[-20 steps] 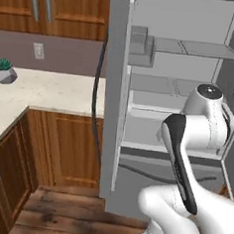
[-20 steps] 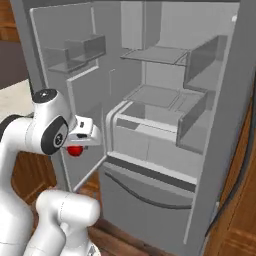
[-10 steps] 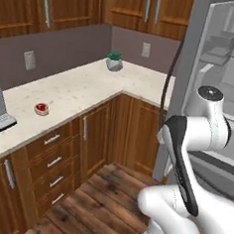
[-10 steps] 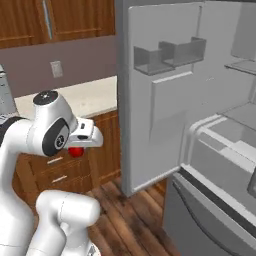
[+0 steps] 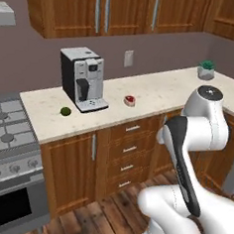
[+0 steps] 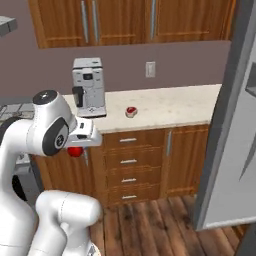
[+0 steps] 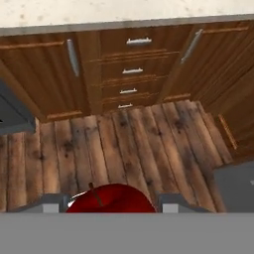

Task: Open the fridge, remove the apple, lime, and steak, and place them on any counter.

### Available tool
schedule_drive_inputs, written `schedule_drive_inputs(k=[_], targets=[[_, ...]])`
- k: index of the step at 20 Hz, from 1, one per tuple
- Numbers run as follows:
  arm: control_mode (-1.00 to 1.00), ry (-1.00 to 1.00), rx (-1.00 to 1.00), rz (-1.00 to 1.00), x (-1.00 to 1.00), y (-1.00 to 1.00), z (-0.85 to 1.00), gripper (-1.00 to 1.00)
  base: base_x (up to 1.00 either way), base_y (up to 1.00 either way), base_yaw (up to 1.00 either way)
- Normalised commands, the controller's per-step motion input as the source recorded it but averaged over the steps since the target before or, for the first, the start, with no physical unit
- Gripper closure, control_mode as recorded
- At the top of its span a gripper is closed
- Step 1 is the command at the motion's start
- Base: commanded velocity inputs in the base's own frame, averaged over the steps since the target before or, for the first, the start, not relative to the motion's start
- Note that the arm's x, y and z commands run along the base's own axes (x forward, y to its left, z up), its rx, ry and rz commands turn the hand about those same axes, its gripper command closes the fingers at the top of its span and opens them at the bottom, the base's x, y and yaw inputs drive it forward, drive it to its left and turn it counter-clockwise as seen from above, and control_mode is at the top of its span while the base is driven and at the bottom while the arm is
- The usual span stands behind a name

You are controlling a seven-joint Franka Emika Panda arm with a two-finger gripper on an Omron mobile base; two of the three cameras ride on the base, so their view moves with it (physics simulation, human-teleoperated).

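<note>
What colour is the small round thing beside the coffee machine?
Dark green: the lime, clearest in the left base view.

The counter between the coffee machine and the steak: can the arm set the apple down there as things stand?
Probably yes. The claw holds the apple above counter height, in front of the cabinets, so it must reach forward first. That stretch beside the steak looks bare.

My arm is a chain of fat, glossy white rounded shells (image 5: pixel 202 130). A dark grey round cap with a pale centre mark (image 5: pixel 211 93) closes its top joint, and a long black strip (image 5: pixel 182 169) runs down one link. From the right, I see a dark ring around a grey disc (image 6: pixel 56 137) and a boxy white wrist block (image 6: pixel 84 134).
</note>
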Motion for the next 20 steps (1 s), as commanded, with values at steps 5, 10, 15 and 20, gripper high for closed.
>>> schedule_drive_inputs(k=[5, 10, 15, 20], targets=[[1.0, 0.0, 0.0, 0.0, 0.0, 0.0, 0.0, 1.0, 0.95, 0.79, 0.36], [1.0, 0.0, 0.0, 0.0, 0.0, 0.0, 0.0, 1.0, 1.0, 0.78, 0.26], [-1.0, 0.03, -0.01, 0.21, 0.94, 0.65, -0.26, 1.0, 0.0, 0.0, 0.0], [-1.0, 0.02, 0.0, 0.12, 1.0, 0.4, -0.94, 1.0, 0.0, 0.0, 0.0]])
